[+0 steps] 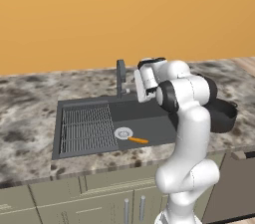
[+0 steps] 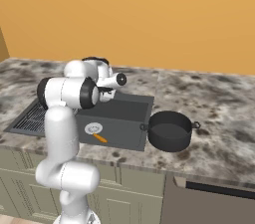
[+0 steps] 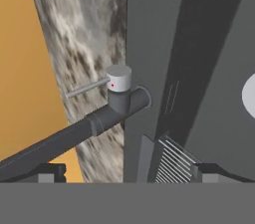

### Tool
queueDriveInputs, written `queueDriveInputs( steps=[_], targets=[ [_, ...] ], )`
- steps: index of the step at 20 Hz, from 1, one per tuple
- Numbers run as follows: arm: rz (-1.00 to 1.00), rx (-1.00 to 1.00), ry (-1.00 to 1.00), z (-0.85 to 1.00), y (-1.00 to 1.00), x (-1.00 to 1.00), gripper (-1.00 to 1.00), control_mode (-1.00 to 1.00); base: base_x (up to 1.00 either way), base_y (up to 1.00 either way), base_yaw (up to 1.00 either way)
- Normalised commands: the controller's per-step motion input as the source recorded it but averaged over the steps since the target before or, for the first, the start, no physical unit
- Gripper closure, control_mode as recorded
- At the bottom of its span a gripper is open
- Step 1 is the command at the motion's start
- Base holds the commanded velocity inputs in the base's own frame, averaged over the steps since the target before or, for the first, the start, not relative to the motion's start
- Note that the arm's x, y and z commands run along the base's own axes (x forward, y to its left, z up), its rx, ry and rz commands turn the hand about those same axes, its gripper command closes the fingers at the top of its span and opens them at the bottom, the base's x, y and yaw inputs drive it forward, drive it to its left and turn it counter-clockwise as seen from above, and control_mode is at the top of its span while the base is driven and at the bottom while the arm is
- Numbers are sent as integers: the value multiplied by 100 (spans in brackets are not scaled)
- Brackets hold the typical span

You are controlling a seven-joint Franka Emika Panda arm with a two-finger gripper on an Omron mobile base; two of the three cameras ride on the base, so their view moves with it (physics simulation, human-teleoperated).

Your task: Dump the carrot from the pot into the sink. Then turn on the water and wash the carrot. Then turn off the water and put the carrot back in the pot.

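The orange carrot (image 1: 138, 140) (image 2: 100, 138) lies on the floor of the dark grey sink (image 1: 149, 124) (image 2: 127, 118), right beside the round silver drain (image 1: 123, 133). The empty black pot (image 2: 170, 131) (image 1: 225, 116) stands upright on the counter just right of the sink. My gripper (image 3: 130, 173) is open with nothing between its fingers. It hovers over the back of the sink, facing the dark faucet (image 1: 120, 76) (image 3: 122, 101). The faucet's thin silver lever (image 3: 88, 87) sticks out from its white cap, and the spout (image 3: 50, 146) runs toward the hand.
A wire rack (image 1: 87, 128) (image 3: 172, 162) fills the sink's left half. Marbled counter (image 2: 214, 98) surrounds the basin, with an orange wall behind. Cabinet fronts run below the counter edge.
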Motion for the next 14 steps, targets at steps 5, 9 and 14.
queueDriveInputs(
  steps=[5,9,14],
  targets=[
    [0,0,0,-15,14,25,-100,-100,0,0,0],
    [0,0,0,-17,12,27,-100,-100,0,0,0],
    [0,0,0,-22,0,31,-100,-100,0,0,0]
  ],
)
